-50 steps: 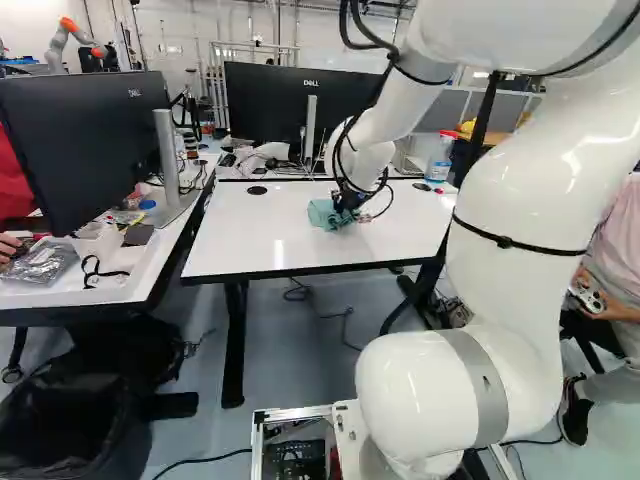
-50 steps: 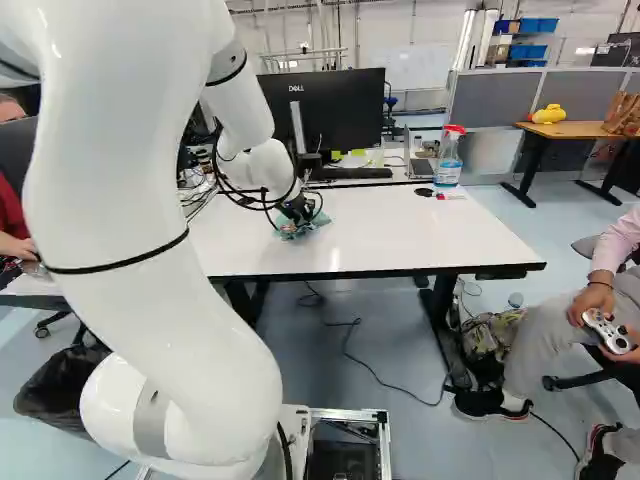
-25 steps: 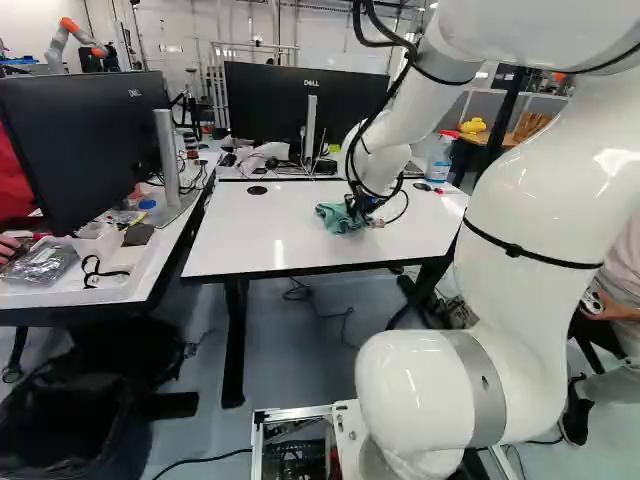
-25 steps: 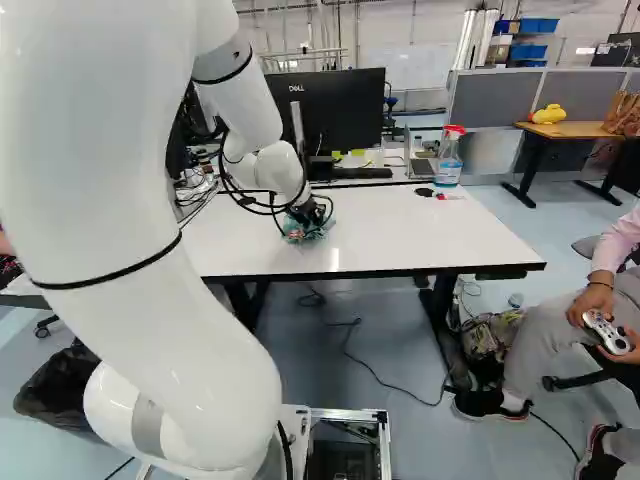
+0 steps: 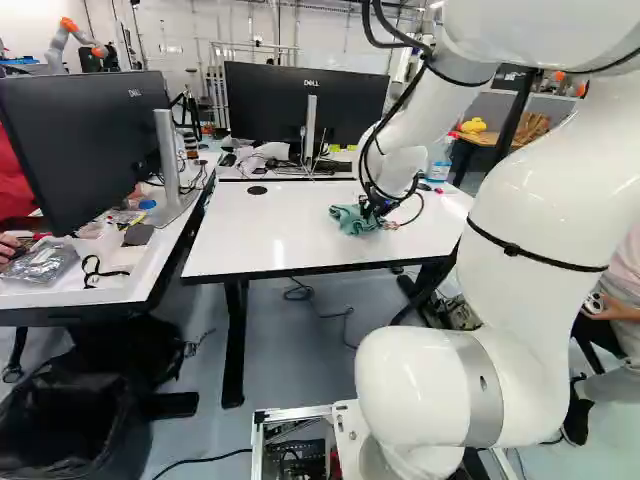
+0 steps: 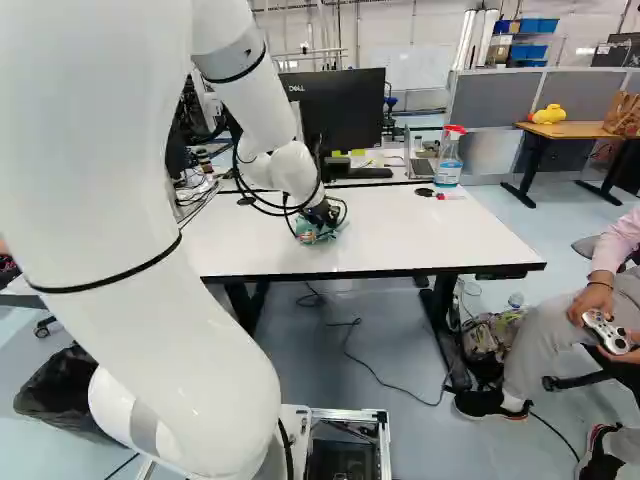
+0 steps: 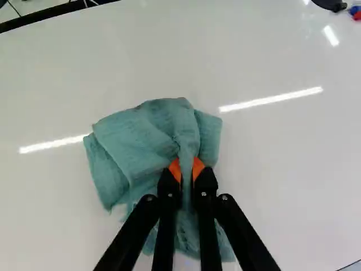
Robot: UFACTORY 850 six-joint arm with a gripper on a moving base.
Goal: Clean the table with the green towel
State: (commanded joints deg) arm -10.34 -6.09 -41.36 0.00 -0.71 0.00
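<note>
From here, the gripper point(image 7: 187, 168) looks clamped on the green towel point(image 7: 138, 138), over the table point(image 5: 270, 235). Sweeping too far toward two o'clock could topple that spray bottle point(image 6: 448, 168).

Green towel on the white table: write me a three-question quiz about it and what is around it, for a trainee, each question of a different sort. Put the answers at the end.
1. Multiple choice. What does the gripper have pinched between its orange pads?
a) a marker
b) the green towel
c) a black cable

2. True or false. The towel lies spread out flat, without a single fold.

3. Fill in the blank. In the right base view, the spray bottle with the red head stands to the ____ of the gripper.

Key: 1 b; 2 false; 3 right
</note>
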